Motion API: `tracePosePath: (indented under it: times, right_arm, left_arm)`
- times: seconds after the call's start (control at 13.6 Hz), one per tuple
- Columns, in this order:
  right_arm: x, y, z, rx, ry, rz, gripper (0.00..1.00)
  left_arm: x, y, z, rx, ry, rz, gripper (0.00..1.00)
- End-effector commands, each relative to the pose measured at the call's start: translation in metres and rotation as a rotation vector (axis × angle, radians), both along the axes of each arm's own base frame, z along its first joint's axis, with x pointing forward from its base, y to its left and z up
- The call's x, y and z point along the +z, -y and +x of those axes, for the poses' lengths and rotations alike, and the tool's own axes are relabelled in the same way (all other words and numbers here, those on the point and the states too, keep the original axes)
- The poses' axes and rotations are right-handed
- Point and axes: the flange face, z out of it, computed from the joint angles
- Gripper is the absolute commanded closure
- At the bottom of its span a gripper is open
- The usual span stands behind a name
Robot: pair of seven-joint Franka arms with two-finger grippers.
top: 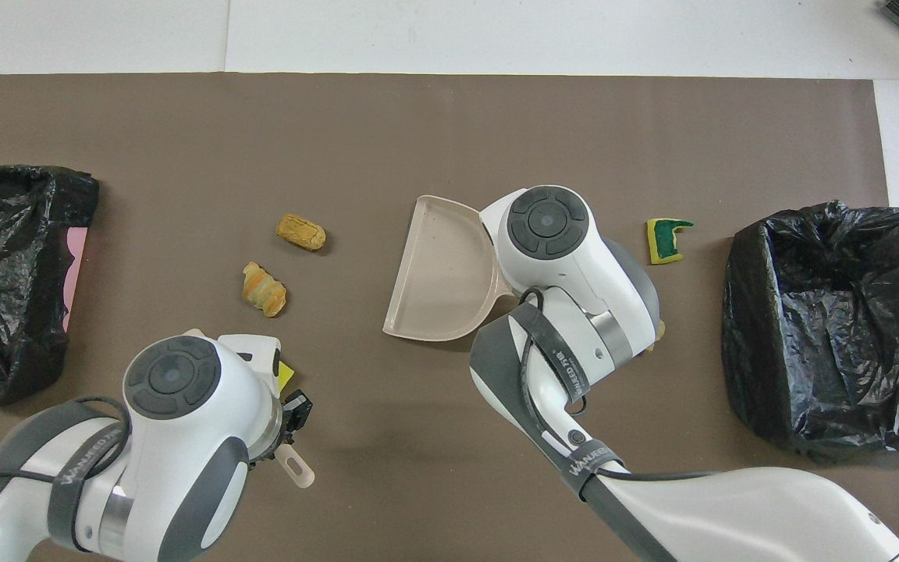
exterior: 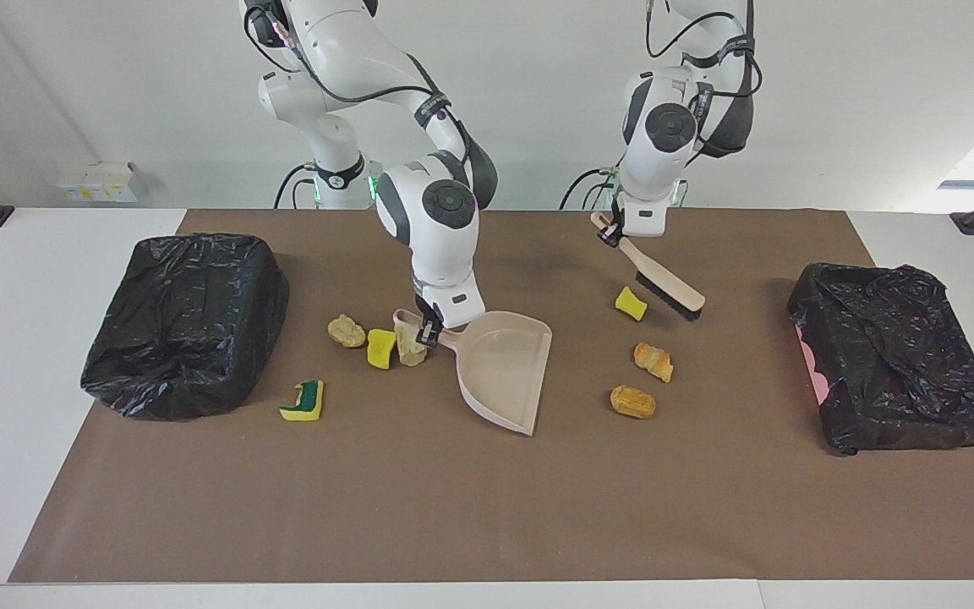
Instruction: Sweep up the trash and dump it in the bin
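The right gripper [exterior: 429, 331] clamps the dustpan [exterior: 504, 369] handle, with three trash bits [exterior: 381, 348] just beside it. The left gripper [exterior: 620, 235] holds the brush [exterior: 660, 283] raised over a yellow sponge chunk [exterior: 630, 304].

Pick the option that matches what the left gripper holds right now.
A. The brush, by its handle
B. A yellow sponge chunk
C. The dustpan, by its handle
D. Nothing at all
A: the left gripper is shut on the handle of the brush, held over the mat above a yellow sponge chunk, while the right gripper holds the dustpan.
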Motion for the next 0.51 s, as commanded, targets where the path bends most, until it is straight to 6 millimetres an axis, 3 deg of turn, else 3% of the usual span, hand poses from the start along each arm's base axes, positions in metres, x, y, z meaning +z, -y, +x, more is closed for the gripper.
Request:
tracePosePath:
  times: [0.0, 0.15, 0.44]
  right_arm:
    - [0.003, 0.003, -0.009, 0.046, 0.017, -0.005, 1.00]
    - [0.003, 0.003, -0.010, 0.051, 0.013, -0.008, 1.00]
    - [0.003, -0.003, -0.013, 0.183, 0.001, -0.025, 1.00]
  left_arm:
    - [-0.006, 0.004, -0.008, 0.117, 0.028, 0.030, 1.00]
    - [-0.017, 0.022, -0.008, 0.176, 0.026, -0.005, 1.00]
    - [-0.043, 0.035, 0.017, 0.210, 0.033, -0.072, 1.00]
